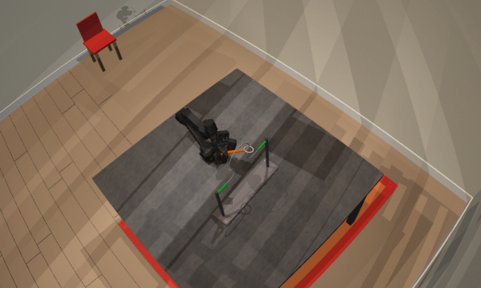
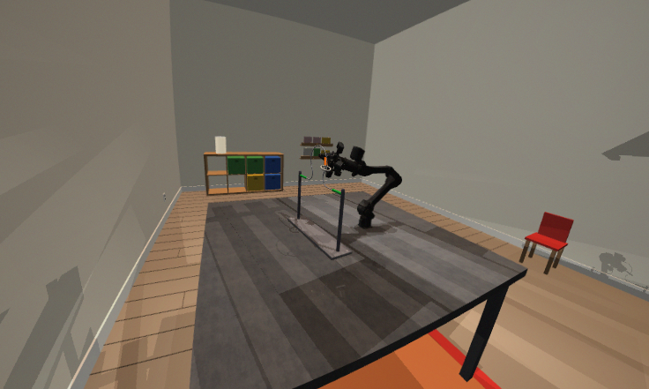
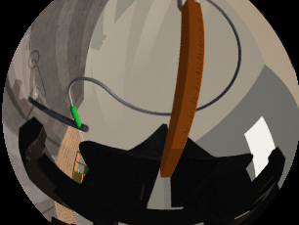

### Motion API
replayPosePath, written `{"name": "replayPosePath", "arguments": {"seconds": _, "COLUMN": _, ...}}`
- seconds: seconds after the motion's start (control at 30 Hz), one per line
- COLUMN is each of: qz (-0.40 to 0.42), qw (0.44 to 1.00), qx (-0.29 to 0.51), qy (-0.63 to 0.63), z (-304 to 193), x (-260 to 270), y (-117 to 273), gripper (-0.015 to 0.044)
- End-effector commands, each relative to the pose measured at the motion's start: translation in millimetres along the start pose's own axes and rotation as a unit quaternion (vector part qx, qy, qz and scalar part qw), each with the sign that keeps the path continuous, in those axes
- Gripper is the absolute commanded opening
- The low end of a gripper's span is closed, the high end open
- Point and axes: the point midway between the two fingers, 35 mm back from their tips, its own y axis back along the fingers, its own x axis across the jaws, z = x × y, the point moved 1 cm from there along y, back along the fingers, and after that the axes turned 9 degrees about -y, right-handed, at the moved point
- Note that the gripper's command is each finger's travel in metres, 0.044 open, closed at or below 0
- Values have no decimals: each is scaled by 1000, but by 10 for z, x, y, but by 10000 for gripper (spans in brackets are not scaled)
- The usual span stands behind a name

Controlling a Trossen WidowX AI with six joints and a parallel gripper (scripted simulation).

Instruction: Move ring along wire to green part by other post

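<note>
From where I'm standing, we're in the carry, mid-wire: the end effector (image 1: 223,153) (image 2: 330,160) (image 3: 168,128) has the orange handle (image 1: 236,151) (image 2: 325,160) (image 3: 186,88) pinched between its fingers, and the pale ring (image 1: 248,149) (image 2: 325,168) is up at the far end of that handle, out over the grey stretch of the wire (image 1: 231,160) (image 2: 311,162) (image 3: 147,112). It's nearer one post (image 1: 267,153) (image 2: 339,222) than the other post (image 1: 220,204) (image 2: 299,196), high above the surface (image 1: 159,214) (image 2: 267,289). Whether metal is brushing metal, I can't tell from here. Which way now? A still can't say, but the next move wants patience: follow the bend, turn the ring square to the wire, keep the handle off the grey. A hurried twist could clip it. And over by the back wall, the shelf unit (image 2: 205,174) carries its bins: two green bins (image 2: 236,165) and a blue one up top, a yellow bin (image 2: 255,182) and another blue bin (image 2: 272,182) below, contents hidden, with open cubbies on the left.
</note>
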Motion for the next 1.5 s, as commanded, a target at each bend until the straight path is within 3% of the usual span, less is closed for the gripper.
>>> {"name": "replayPosePath", "arguments": {"seconds": 0.0, "qz": -13, "qw": 1000, "qx": -5, "qy": 25, "z": 4, "x": -6, "y": 1, "gripper": -150}}
{"name": "replayPosePath", "arguments": {"seconds": 0.67, "qz": -29, "qw": 998, "qx": -10, "qy": 52, "z": -41, "x": 105, "y": 0, "gripper": -150}}
{"name": "replayPosePath", "arguments": {"seconds": 1.47, "qz": 69, "qw": 989, "qx": 29, "qy": -126, "z": -107, "x": 759, "y": 104, "gripper": -150}}
